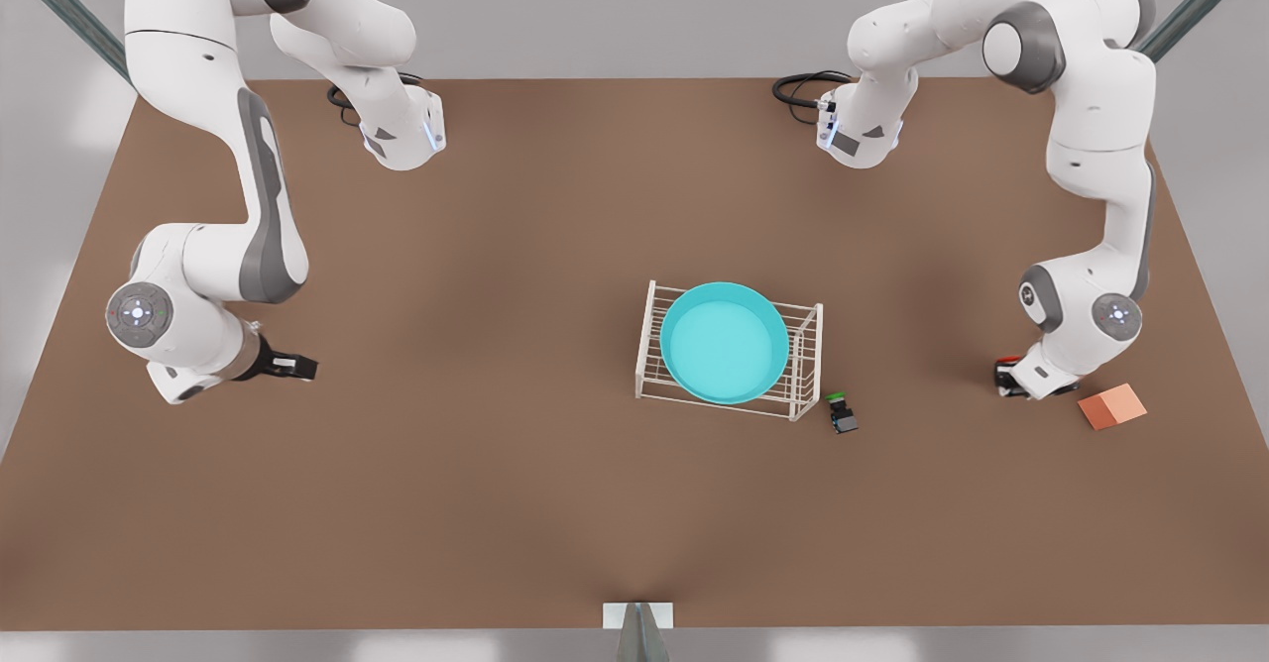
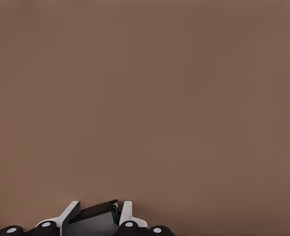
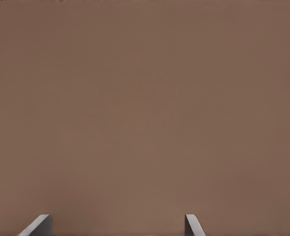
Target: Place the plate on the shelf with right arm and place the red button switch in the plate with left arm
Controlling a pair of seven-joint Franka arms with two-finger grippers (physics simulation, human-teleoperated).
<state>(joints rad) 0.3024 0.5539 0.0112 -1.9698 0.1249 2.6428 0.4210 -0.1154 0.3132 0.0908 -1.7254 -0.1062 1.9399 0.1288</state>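
Front view gives us the brown table (image 1: 516,365) with the white wire shelf (image 1: 805,365) near its middle, and the turquoise plate (image 1: 725,342) lies on top of the shelf. Just beside the shelf, on the front view's right, stands a small switch with a green cap (image 1: 842,412). Further to that side, the left gripper (image 1: 1013,377) is low at the table and we see a bit of red at it; near it lies an orange-pink block (image 1: 1111,406). From the left wrist view, its fingers (image 2: 126,215) are pinching the dark body of the red button switch (image 2: 96,214). The right gripper (image 1: 294,366) waits on the front view's left, well apart from the shelf, and its fingers (image 3: 38,225) are spread wide over bare table.
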